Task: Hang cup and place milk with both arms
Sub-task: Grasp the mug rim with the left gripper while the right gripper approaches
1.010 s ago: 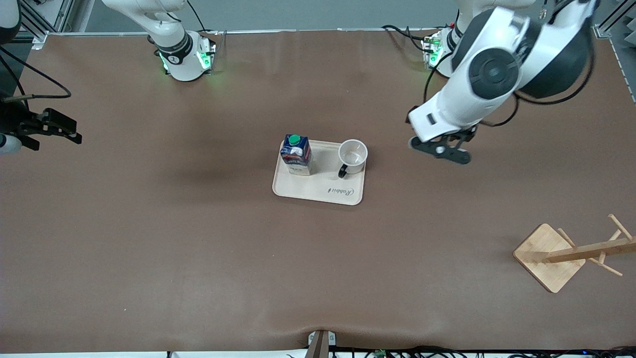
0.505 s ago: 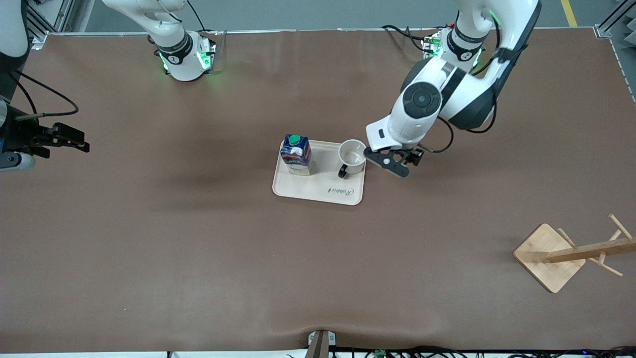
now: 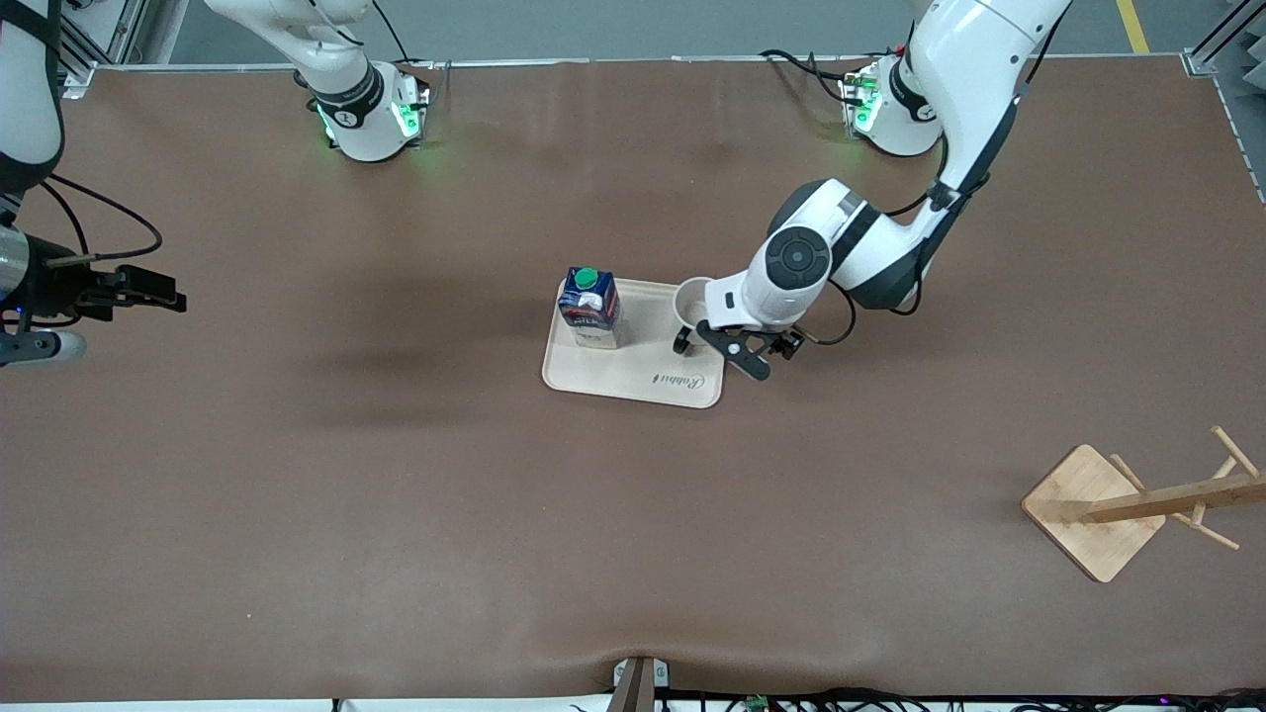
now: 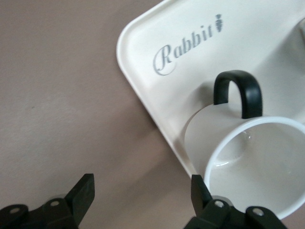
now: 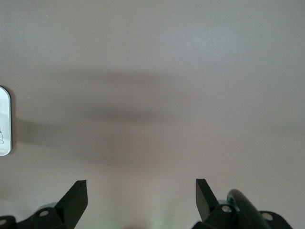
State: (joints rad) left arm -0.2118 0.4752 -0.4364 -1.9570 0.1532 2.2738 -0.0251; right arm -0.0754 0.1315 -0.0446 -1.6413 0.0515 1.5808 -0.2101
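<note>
The white cup (image 3: 691, 300) stands upright on the beige tray (image 3: 633, 381), its black handle (image 3: 681, 343) turned toward the front camera. The dark blue milk carton (image 3: 589, 309) with a green cap stands on the same tray, toward the right arm's end. My left gripper (image 3: 729, 352) is open and low at the tray's edge beside the cup. In the left wrist view the cup (image 4: 248, 164) lies next to one fingertip (image 4: 199, 188), and the left gripper (image 4: 142, 193) holds nothing. My right gripper (image 3: 138, 289) is open and empty over bare table at the right arm's end; it also shows in the right wrist view (image 5: 140, 195).
A wooden mug rack (image 3: 1128, 499) with pegs stands on a square base near the front corner at the left arm's end. The tray's edge shows in the right wrist view (image 5: 4, 121). The brown table mat (image 3: 396, 514) covers the table.
My left arm has swung down from its end of the table to the cup on the tray. My right gripper has shifted slightly toward the tray.
</note>
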